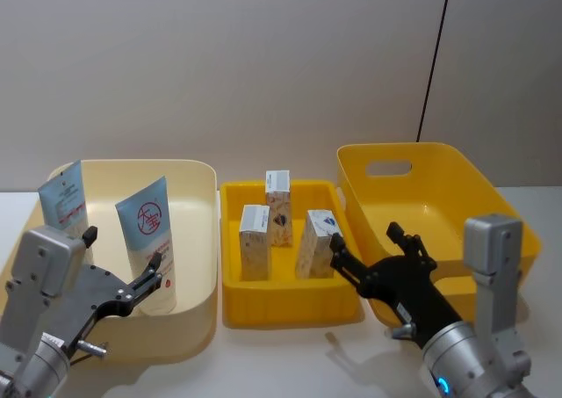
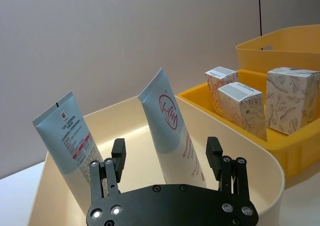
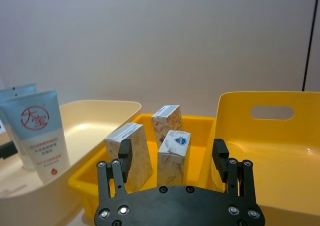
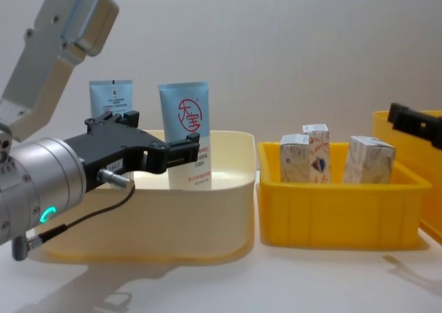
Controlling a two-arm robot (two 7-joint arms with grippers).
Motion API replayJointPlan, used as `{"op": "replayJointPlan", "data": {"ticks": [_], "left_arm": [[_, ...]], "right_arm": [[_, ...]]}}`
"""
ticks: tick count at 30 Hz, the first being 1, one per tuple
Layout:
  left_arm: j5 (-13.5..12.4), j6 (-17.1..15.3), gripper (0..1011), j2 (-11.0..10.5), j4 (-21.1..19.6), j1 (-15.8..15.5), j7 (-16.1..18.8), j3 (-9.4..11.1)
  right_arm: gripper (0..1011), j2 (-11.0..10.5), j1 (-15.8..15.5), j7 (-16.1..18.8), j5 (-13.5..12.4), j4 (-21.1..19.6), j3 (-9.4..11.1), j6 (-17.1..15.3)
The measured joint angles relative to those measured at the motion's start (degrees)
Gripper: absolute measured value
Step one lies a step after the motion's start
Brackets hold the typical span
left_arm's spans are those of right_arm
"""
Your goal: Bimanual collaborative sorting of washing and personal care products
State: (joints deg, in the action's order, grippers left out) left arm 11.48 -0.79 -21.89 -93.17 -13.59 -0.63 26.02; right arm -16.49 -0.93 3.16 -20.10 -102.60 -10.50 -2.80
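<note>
Left gripper: jaws apart and empty, at the near side of the cream bin to the left of the tray. The wide tube stands just beyond the gap. Whether a finger touches it cannot be determined. Right gripper: jaws apart and empty, at the tray's right near corner, where the tray meets the yellow bin on its right. Both tubes stand in the cream bin with the long axis near vertical, flat crimped end up, leaning slightly. The wide tube is the nearer to the tray and its red circle logo faces the robot. The narrow tube is farther from the tray. Three cartons stand upright in the tray, two near and one behind. In the chest view the bin wall hides the tubes' lower ends. In the head view the left arm covers the narrow tube's base. The tubes' small print is illegible.
</note>
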Motion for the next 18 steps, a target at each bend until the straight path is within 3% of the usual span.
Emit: {"op": "replayJointPlan", "data": {"ticks": [18], "left_arm": [[0.00,0.00,1002,0.00,0.00,0.00,0.00,0.00]], "right_arm": [[998,6.19,0.65,-2.63,-7.20,-2.67,4.48,-2.28]]}}
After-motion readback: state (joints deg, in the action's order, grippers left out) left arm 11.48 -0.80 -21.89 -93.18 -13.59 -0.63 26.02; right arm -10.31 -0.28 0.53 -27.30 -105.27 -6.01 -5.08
